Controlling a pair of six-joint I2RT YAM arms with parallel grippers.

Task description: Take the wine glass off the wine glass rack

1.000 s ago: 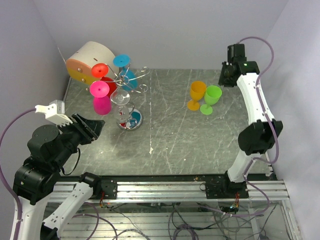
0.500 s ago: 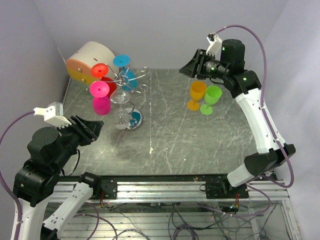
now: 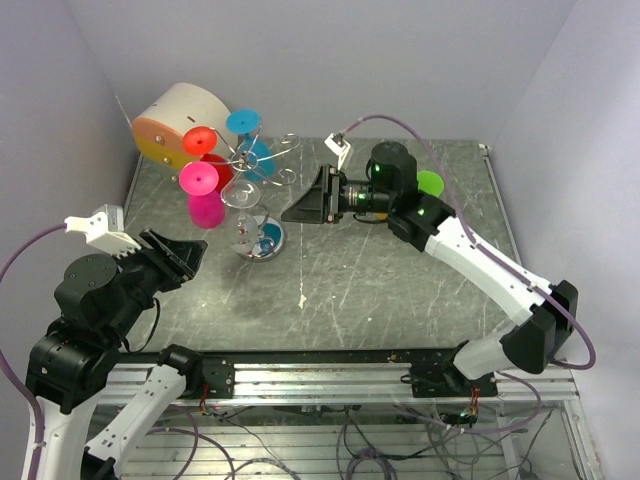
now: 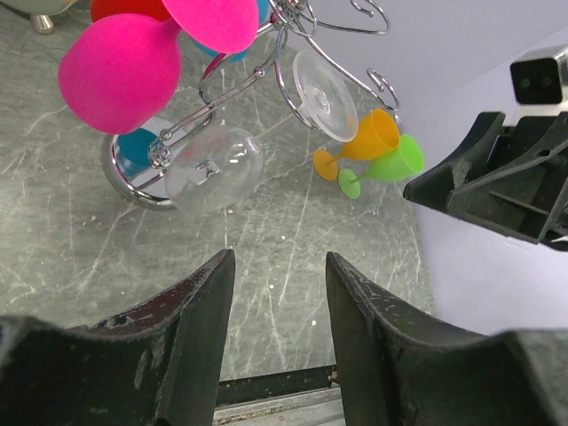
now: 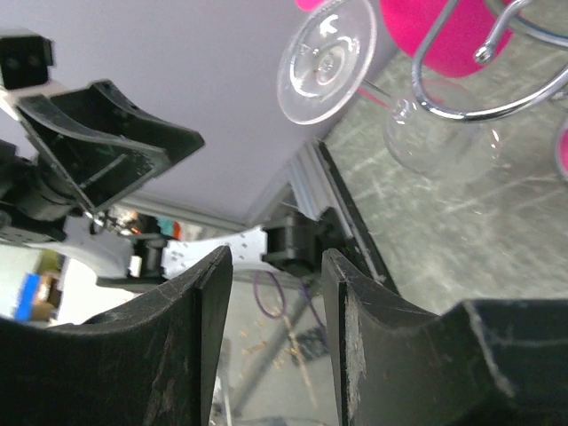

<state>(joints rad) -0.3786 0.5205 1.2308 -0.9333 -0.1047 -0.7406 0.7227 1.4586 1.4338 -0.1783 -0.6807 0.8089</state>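
Right pincer: the right pincer (image 3: 292, 213) is partly open and holds nothing; it points left and hovers above the worktop (image 3: 380, 280), just right of the rack.
Left pincer: the left pincer (image 3: 186, 254) is also partly open and empty, at the near left, and it faces the rack from the other side.
Wine glass: the clear wine glass (image 3: 240, 195) hangs upside down from a wire arm on the near side of the wine glass rack (image 3: 272, 238), with its bowl low by the chrome base.
Neighbours: a pink glass (image 3: 203, 210) hangs just to its left; red and blue ones hang farther back.
Risk, rack: if the glass is pulled across the wire and not along it, its foot may catch and the light rack may tip.
Risk, grip: smooth glass can slip between the fingers.
Risk, arms: the two pincers face each other, so they may collide.
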